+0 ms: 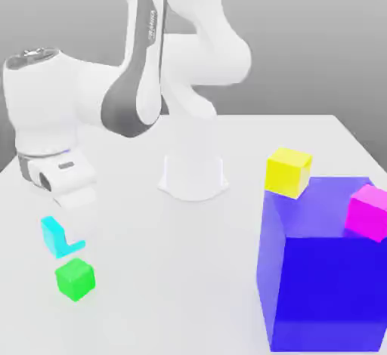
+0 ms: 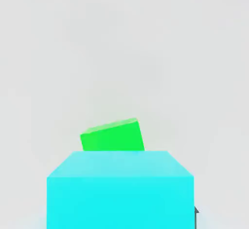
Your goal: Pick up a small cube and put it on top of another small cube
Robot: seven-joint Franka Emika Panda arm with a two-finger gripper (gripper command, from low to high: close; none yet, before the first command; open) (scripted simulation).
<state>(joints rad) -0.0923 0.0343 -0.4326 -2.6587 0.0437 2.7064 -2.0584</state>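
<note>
Closest to the hand camera sits the cyan cube (image 2: 120, 189), one broad face toward the lens. From the room's view the cyan cube (image 1: 56, 236) hangs in the air just under the white hand, slightly tilted. Its sides are all alike, so it has no long axis. The claw (image 1: 62, 229) is clenched on the cyan cube, grasping it above the white table (image 1: 189, 255).

Just below and a little toward the exterior view's right rests the green cube (image 1: 75, 279) on the table, apart from the cyan one, with one corner turned toward the viewer. In the hand view the green cube (image 2: 112, 135) shows just past the cyan cube's far edge, turned at a slight angle.

Over on the exterior view's right stands a big blue block (image 1: 321, 270). A magenta cube (image 1: 369, 212) rests on its top. A yellow cube (image 1: 288, 172) appears at the block's far corner; whether it rests on the block or behind it is unclear.
</note>
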